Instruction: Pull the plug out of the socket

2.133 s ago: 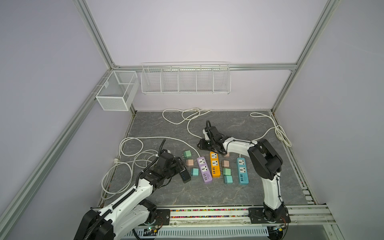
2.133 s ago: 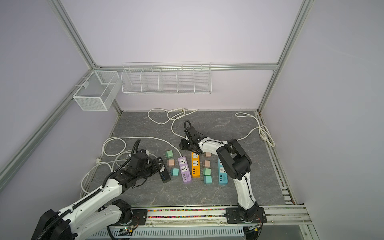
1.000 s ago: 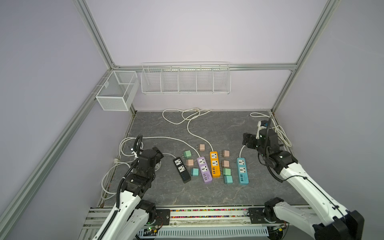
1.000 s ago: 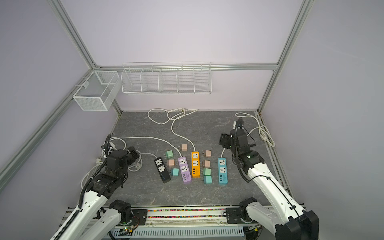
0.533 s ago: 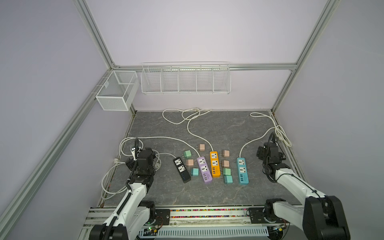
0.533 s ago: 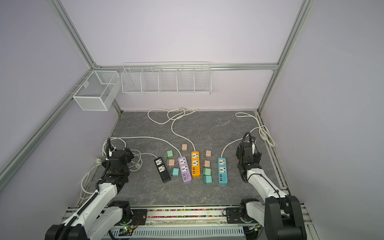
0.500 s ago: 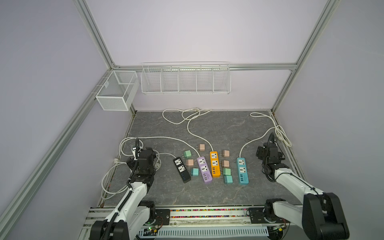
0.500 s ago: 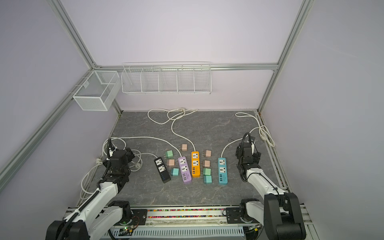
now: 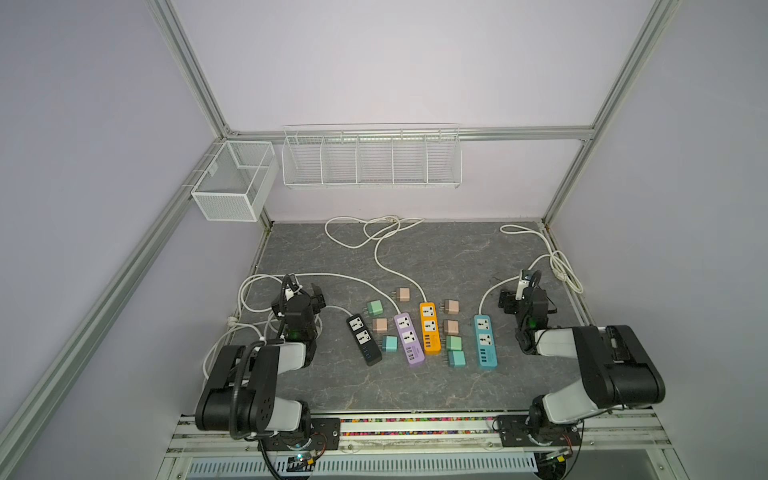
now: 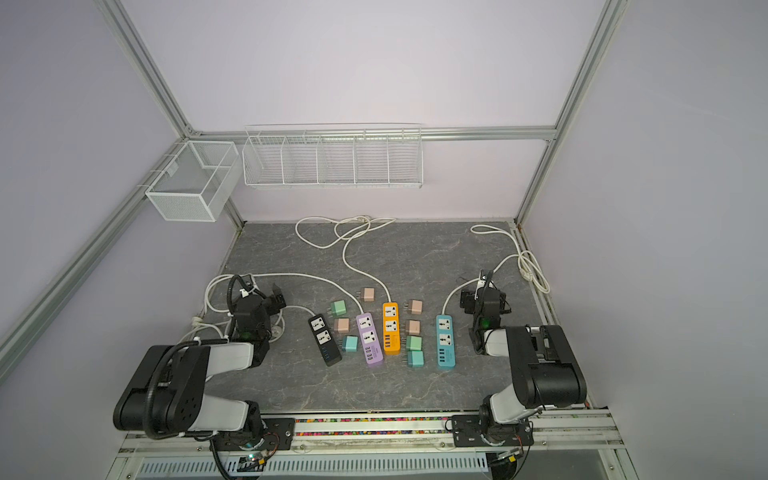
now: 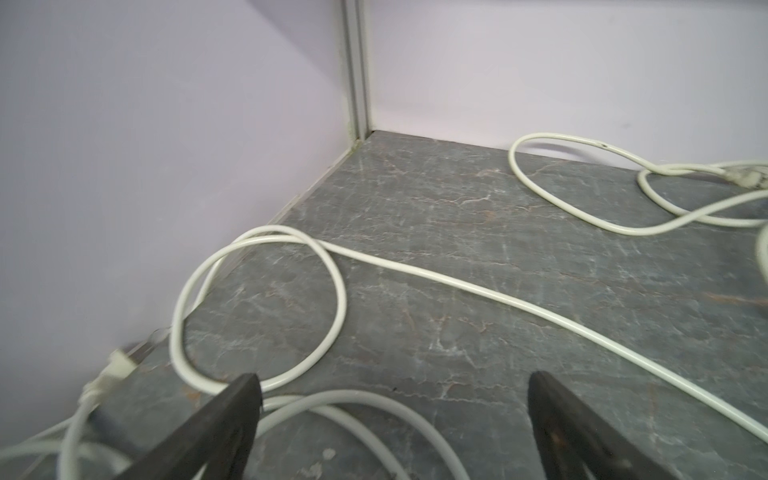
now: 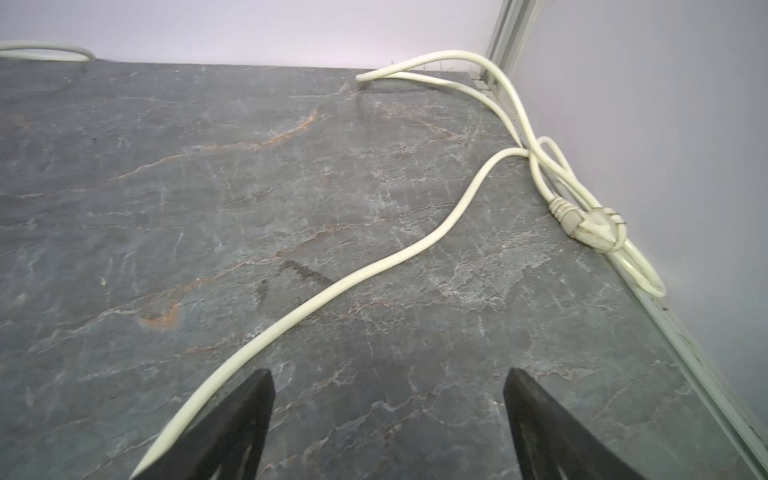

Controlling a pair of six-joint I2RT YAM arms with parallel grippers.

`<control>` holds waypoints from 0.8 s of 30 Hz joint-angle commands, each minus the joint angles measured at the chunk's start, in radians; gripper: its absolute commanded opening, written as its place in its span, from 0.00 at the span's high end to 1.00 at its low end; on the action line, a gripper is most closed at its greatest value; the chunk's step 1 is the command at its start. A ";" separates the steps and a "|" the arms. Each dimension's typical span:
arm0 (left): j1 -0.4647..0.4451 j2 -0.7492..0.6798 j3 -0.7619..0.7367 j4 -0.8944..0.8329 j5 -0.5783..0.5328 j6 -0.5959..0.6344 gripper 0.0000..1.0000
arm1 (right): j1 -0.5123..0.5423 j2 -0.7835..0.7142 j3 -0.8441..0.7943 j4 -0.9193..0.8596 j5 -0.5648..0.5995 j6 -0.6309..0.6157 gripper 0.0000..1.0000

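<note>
Seemingly done: plugs [image 9: 451,306] lie loose on table [image 9: 415,257] beside power strips [image 9: 429,328]; every socket looks bare in both top views. Left gripper [image 11: 390,384] and right gripper [image 12: 388,378] spread wide, empty, well apart from strips.

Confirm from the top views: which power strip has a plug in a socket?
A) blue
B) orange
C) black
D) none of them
D: the black strip, purple strip, orange strip and blue strip all show bare sockets; the small plugs lie on the table beside them.
</note>
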State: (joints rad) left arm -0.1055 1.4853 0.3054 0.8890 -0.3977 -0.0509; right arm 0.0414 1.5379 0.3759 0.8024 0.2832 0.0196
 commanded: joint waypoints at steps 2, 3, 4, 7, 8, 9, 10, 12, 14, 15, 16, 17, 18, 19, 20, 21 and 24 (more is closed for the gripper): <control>0.016 0.027 0.120 -0.126 -0.001 -0.019 0.01 | -0.021 0.000 -0.002 0.096 -0.076 -0.034 0.11; 0.028 0.032 0.112 -0.081 0.015 -0.027 0.01 | -0.019 -0.007 0.000 0.084 -0.074 -0.035 0.11; 0.031 0.060 0.087 0.017 0.015 -0.013 0.01 | -0.018 -0.010 -0.003 0.082 -0.073 -0.036 0.11; 0.030 0.037 0.100 -0.056 0.010 -0.023 0.01 | -0.018 -0.005 -0.003 0.091 -0.072 -0.037 0.11; 0.030 0.029 0.107 -0.083 0.011 -0.030 0.01 | -0.018 -0.007 -0.002 0.086 -0.072 -0.035 0.11; 0.030 0.033 0.105 -0.069 0.010 -0.026 0.01 | -0.017 -0.007 -0.002 0.087 -0.072 -0.037 0.11; 0.030 0.042 0.096 -0.037 0.013 -0.018 0.01 | -0.018 -0.007 -0.002 0.088 -0.072 -0.037 0.11; 0.030 0.075 0.069 0.070 0.017 0.001 0.01 | -0.017 -0.005 -0.002 0.087 -0.072 -0.036 0.11; 0.030 0.054 0.085 -0.007 0.019 -0.009 0.01 | -0.018 -0.005 -0.002 0.086 -0.073 -0.035 0.11; 0.030 0.051 0.088 -0.011 0.019 -0.010 0.01 | -0.018 -0.005 -0.001 0.086 -0.073 -0.036 0.11; 0.030 0.055 0.085 0.005 0.019 -0.010 0.01 | -0.018 -0.003 0.000 0.087 -0.073 -0.036 0.11; 0.030 0.069 0.076 0.047 0.018 -0.003 0.01 | -0.018 -0.004 0.000 0.086 -0.072 -0.035 0.11; 0.030 0.072 0.072 0.052 0.019 0.000 0.01 | -0.018 -0.004 0.001 0.086 -0.073 -0.036 0.11; 0.030 0.064 0.077 0.025 0.022 -0.006 0.01 | -0.018 -0.003 0.001 0.084 -0.073 -0.035 0.11; 0.030 0.061 0.080 0.020 0.020 -0.006 0.01 | -0.020 -0.002 0.001 0.084 -0.078 -0.034 0.11; 0.030 0.068 0.076 0.042 0.020 -0.005 0.01 | -0.023 -0.002 0.001 0.083 -0.080 -0.034 0.11; 0.030 0.066 0.075 0.039 0.020 -0.004 0.01 | -0.021 -0.008 -0.001 0.085 -0.079 -0.034 0.11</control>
State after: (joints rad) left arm -0.0788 1.5452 0.3874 0.8936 -0.3840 -0.0662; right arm 0.0257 1.5375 0.3759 0.8585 0.2157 0.0063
